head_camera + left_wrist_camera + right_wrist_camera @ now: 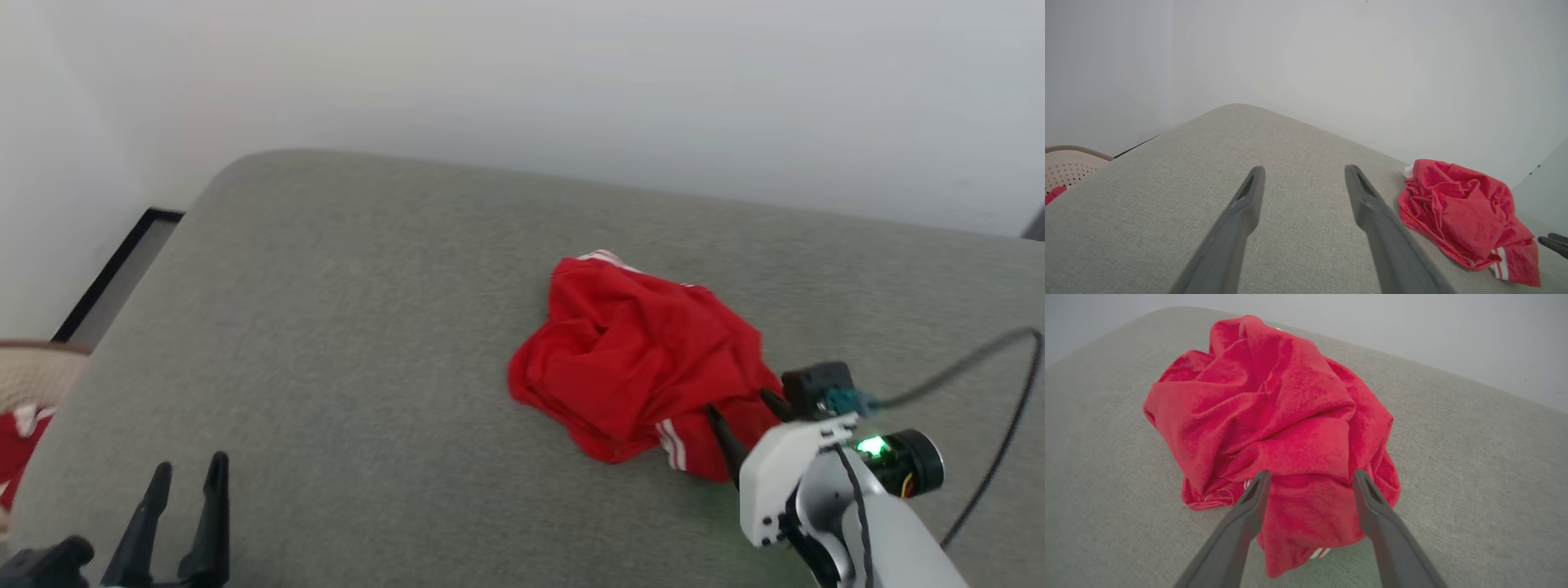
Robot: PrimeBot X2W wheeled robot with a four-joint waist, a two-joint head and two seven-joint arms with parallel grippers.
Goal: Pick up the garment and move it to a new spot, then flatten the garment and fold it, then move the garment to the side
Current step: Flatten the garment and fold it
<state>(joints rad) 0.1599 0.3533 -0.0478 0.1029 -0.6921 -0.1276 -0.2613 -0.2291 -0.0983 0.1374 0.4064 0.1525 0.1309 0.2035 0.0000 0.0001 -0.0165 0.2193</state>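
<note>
The garment is a crumpled red heap with white stripes at its near hem, lying on the grey padded surface right of centre. My right gripper stands open at the heap's near right edge. In the right wrist view its fingers straddle the front fold of the garment, jaws wide apart, gripping nothing. My left gripper is open at the lower left, far from the cloth, over bare fabric. The left wrist view has that gripper open and the garment off to the right.
A white wall rises behind the surface's rounded far edge. A beige perforated basket with something red in it stands beyond the left edge. A dark cable loops from my right wrist. Bare grey surface stretches left of the heap.
</note>
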